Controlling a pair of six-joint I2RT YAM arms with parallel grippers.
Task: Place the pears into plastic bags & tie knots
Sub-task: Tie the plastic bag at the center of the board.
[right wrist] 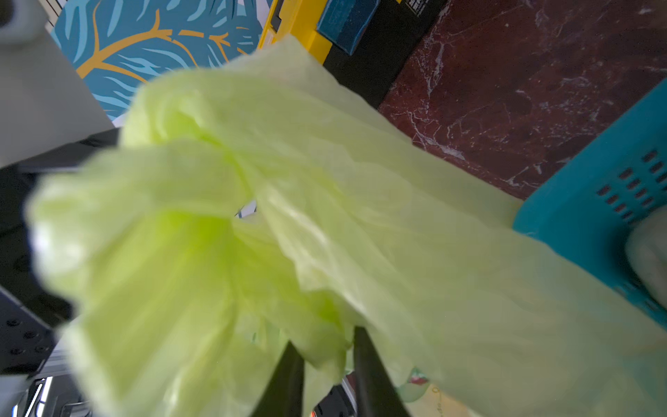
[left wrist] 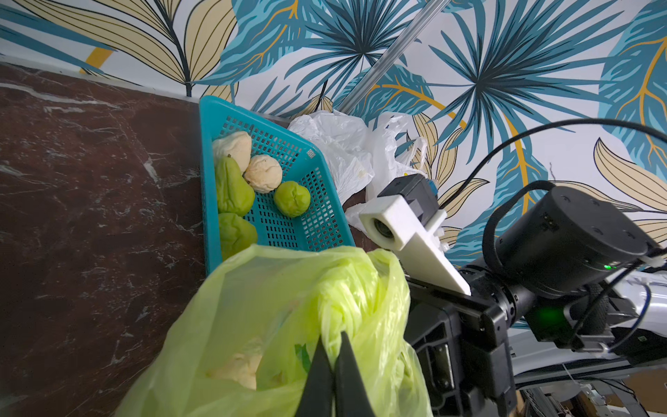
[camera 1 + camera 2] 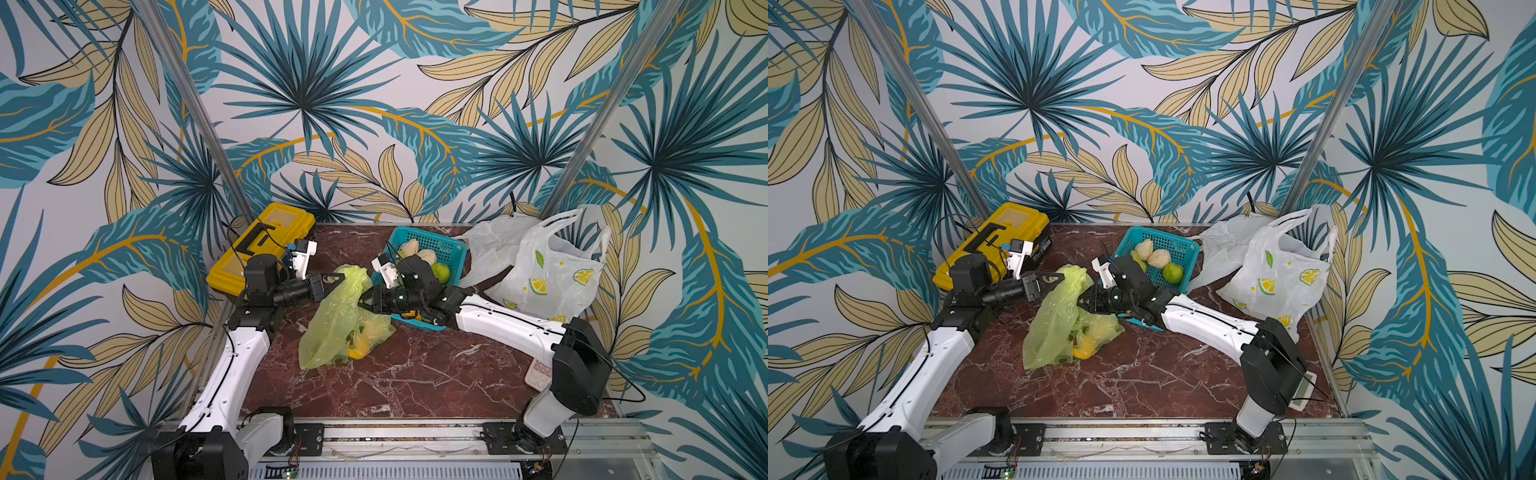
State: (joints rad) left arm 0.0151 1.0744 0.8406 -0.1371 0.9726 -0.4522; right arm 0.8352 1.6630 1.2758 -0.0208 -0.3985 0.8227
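Note:
A lime-green plastic bag lies mid-table with orange and cream pears showing through it. My left gripper is shut on the bag's bunched handle and holds it up. From the other side my right gripper reaches into the bag's upper edge. Its jaws stand a little apart, with a loose fold of the green film hanging between them. Cream and green pears lie in the teal basket. A lemon-print bag and a plain white bag lie at the back right.
A yellow toolbox stands at the back left, just behind my left arm. A pink calculator lies at the right edge, partly under my right arm. Bare marble tabletop stretches toward the front rail.

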